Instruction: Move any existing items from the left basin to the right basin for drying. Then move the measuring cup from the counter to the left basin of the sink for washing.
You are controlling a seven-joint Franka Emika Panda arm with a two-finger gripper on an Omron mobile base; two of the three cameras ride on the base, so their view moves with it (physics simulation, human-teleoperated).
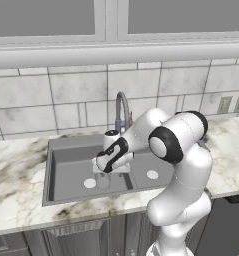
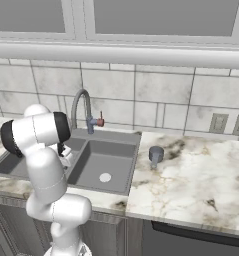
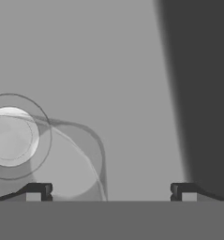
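My gripper (image 1: pixel 111 172) hangs low over the left basin (image 1: pixel 71 165) of the dark grey sink, close to the divider. Looking down along the hand, its fingertips (image 3: pixel 38 192) stand wide apart, so the gripper (image 3: pixel 111 193) is open and holds nothing. The clear glass (image 3: pixel 73 159) stands on the basin floor beside the left fingertip, next to the white drain (image 3: pixel 10 136). From the base it shows only faintly (image 1: pixel 103 181). The right basin (image 2: pixel 108 160) holds just its drain (image 2: pixel 105 177). The dark grey measuring cup (image 2: pixel 156 155) stands on the marble counter (image 2: pixel 201 175), right of the sink.
The curved grey tap (image 1: pixel 122 106) rises behind the sink, near my forearm. A dark basin wall (image 3: pixel 197 93) runs down the right of the hand view. Tiled wall and two outlets (image 2: pixel 218 122) lie behind the counter.
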